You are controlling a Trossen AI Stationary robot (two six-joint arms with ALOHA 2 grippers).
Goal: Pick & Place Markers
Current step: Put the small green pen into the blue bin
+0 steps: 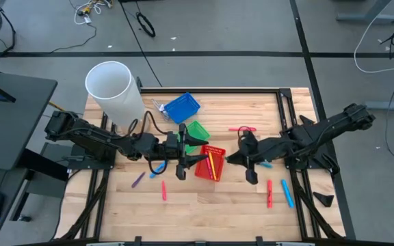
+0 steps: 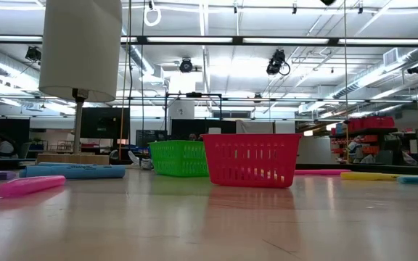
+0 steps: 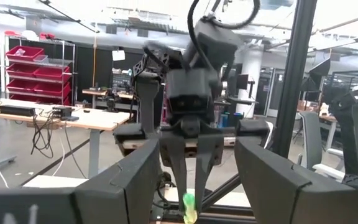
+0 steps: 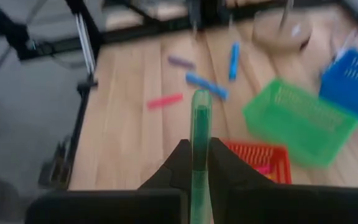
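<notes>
Early going: right pincer [image 4: 195, 163] clamped on a thin green marker [image 4: 199, 134], left pincer [image 1: 191, 154] apart at centre frame; red mesh basket [image 1: 211, 162] holds a few, most markers lie scattered on the wooden counter [image 1: 211, 205].

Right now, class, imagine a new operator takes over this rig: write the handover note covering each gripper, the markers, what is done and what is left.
Right gripper: shut on a green marker, raised over the table right of the red basket.
Left gripper: open, empty, beside the red basket.
Done: a few markers lie in the red basket. The green basket and blue basket look empty.
Left: drop the green marker; collect the loose markers, including a pink one, a red one and a blue one.
</notes>
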